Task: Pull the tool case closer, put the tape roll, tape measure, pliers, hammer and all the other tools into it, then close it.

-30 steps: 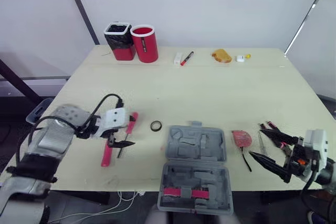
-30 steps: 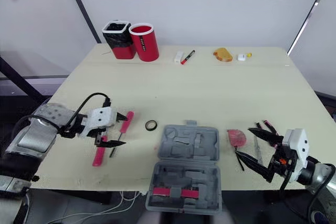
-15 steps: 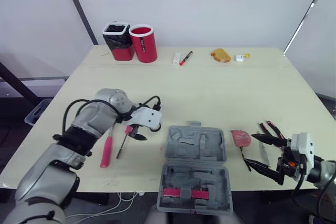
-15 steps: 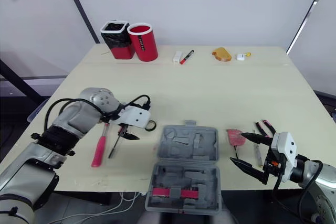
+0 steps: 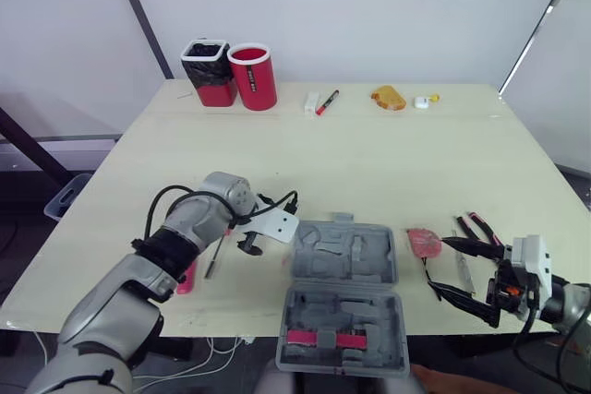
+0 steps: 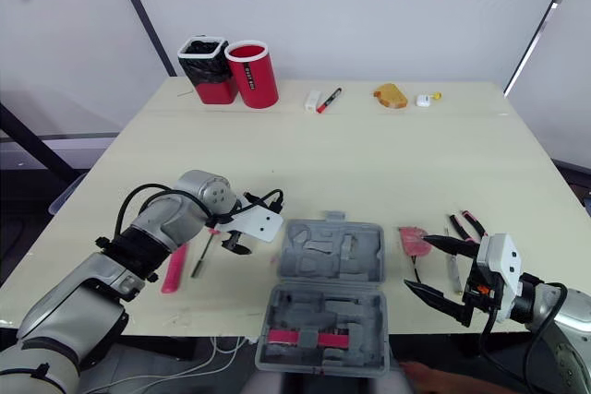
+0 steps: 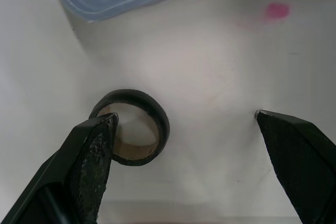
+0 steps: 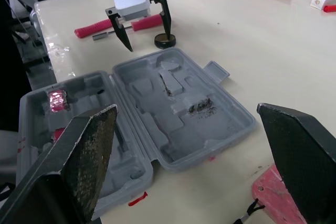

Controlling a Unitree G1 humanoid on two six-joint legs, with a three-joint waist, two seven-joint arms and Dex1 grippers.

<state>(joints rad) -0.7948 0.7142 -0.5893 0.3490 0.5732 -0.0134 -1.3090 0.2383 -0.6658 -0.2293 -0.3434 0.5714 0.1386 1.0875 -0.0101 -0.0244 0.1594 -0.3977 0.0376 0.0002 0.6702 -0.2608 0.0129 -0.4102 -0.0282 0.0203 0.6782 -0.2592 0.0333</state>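
Your left gripper (image 7: 184, 118) stands spread wide over the small black tape roll (image 7: 134, 96). One black finger (image 7: 97, 145) is at the roll's rim and the other is well clear, so nothing is grasped. The roll lies flat on the pale yellow table (image 5: 369, 163), just off the left side of the open grey plastic tool case (image 5: 343, 256). Your right gripper (image 5: 443, 265) is released too, hovering near the table's front right edge beside the flat red tape measure (image 5: 425, 243) and the red-handled pliers (image 5: 476, 226).

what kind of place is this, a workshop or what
Probably a robot test room, not a real workshop: a plain pale table holds an open grey tool case and a black tape roll beside it.
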